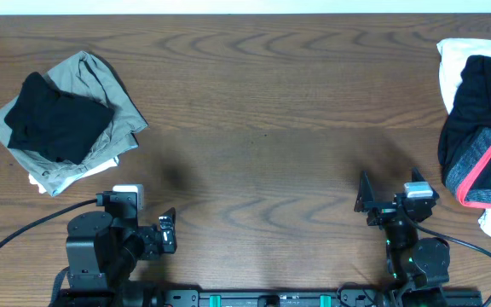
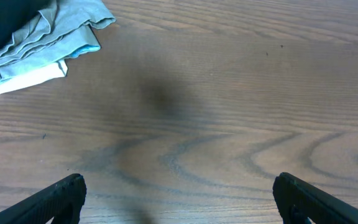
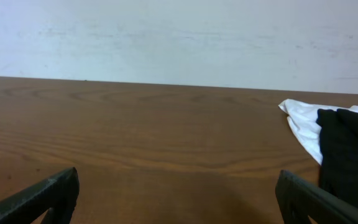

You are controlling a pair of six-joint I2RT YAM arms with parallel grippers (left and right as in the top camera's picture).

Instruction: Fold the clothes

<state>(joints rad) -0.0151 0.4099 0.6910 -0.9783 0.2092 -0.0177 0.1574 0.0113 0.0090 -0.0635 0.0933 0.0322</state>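
The clothes lie in two piles. At the left, a plain black garment (image 1: 58, 119) rests on an olive-grey one (image 1: 101, 81), with a white edge (image 1: 39, 179) underneath. At the far right, a black garment with a pink-red band (image 1: 482, 128) lies over a white one (image 1: 459, 60). My left gripper (image 1: 149, 215) hovers open near the front edge, below and right of the left pile, over bare wood (image 2: 179, 182). My right gripper (image 1: 389, 194) is open too, left of the right pile, with nothing between its fingers (image 3: 178, 177).
The wooden table (image 1: 262, 111) stretches between the piles. A pale wall (image 3: 179, 37) stands behind its far edge. In the left wrist view the olive-grey garment (image 2: 48, 31) fills the upper left corner. In the right wrist view the white garment (image 3: 303, 121) and the black one (image 3: 347, 149) lie at the right.
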